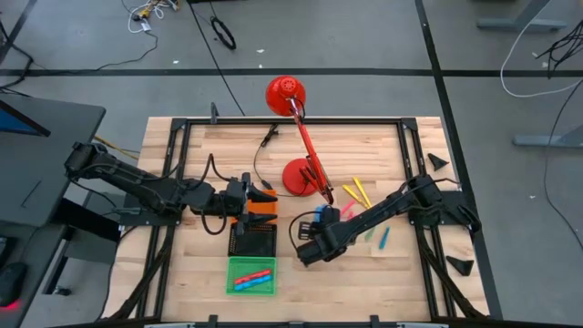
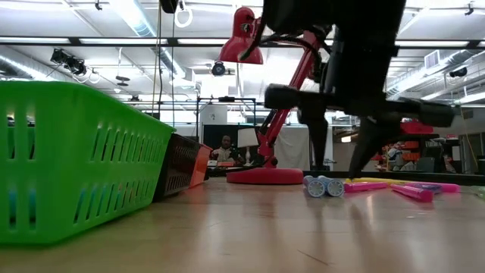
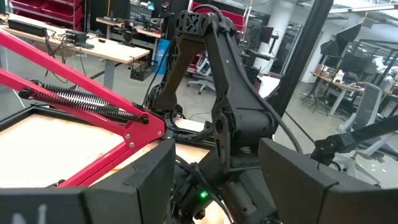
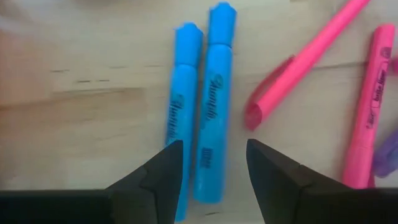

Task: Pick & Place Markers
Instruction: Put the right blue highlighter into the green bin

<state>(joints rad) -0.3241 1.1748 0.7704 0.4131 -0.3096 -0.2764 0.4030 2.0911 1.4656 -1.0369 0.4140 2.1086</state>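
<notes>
Judging by the green tray point(image 1: 250, 276), which already holds a few blue and red markers, I'd say the job's maybe a third done, with two blue markers point(image 4: 202, 106) lying side by side on the wood plus pink point(image 4: 301, 59), yellow point(image 1: 357, 191) and green ones loose near the red lamp point(image 1: 301, 137). The right gripper point(image 4: 214, 165) hovers fingers apart over the blue pair, nothing held. The left gripper point(image 1: 244, 196) waits open above the orange tray point(image 1: 260, 208); lamp base crowds things, otherwise there's room.

Right gripper point(image 4: 211, 163) jaws open astride the right-hand one of two neighbouring blue markers point(image 4: 205, 106); bare wood on one flank, pink markers point(image 4: 298, 62) crowding the other, red lamp point(image 1: 301, 173) just behind.
</notes>
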